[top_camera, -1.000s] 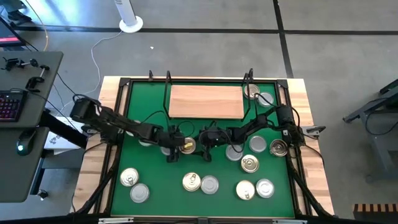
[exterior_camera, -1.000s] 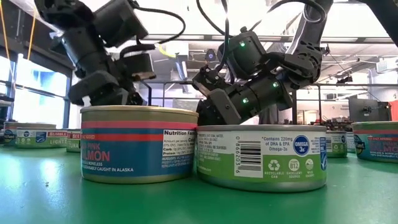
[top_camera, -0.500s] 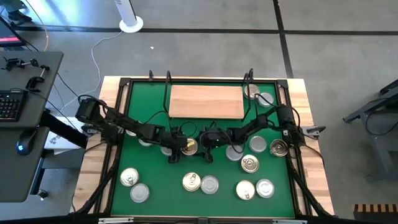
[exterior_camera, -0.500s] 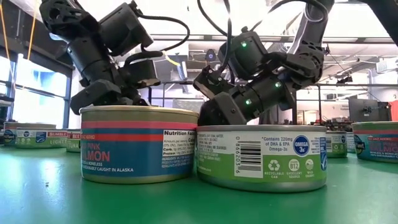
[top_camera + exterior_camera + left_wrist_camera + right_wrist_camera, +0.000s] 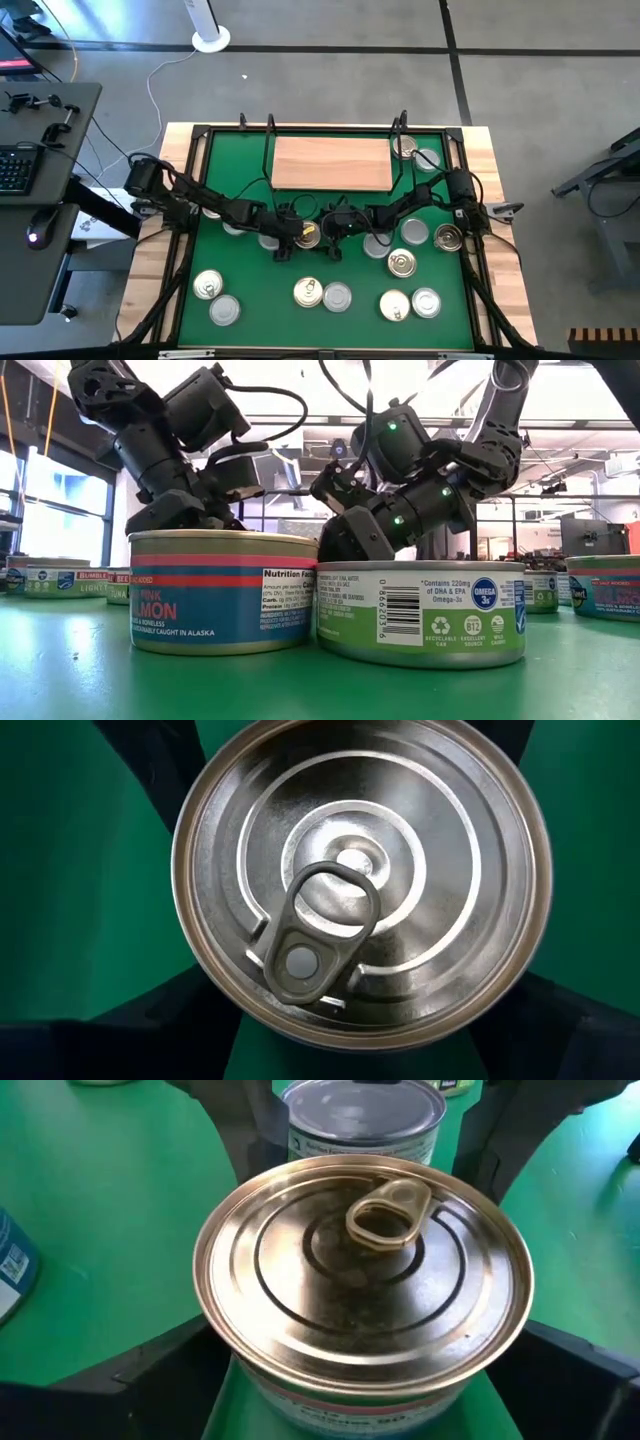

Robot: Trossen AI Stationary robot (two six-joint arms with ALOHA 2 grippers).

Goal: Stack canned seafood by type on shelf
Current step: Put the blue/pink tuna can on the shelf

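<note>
Just off the shelf's [image 5: 330,162] long edge on the arm-base side, about level with its middle, the left gripper [image 5: 296,237] and the right gripper [image 5: 320,231] meet nose to nose over one gold-lidded tin [image 5: 365,1270]. The right gripper's fingers [image 5: 110,1385] stand spread on either side of it, a strip of green mat [image 5: 230,170] showing between one finger and the tin's wall. The left gripper looks straight down on the same lid, pull tab up, with dark fingers [image 5: 110,1040] close against the rim; whether they are pinching it cannot be told. The tin sits flat on the mat (not on the shelf). A silver-lidded tin [image 5: 365,1120] stands just beyond it, on the left arm's side.

Two more tins [image 5: 416,154] lie beside the shelf's right end. The other tins are scattered over the mat about level with the grippers or farther from the shelf. Among them are a pair [image 5: 324,294] side by side and touching: a pink salmon tin [image 5: 225,592] and a lower green-labelled tin [image 5: 420,610].
</note>
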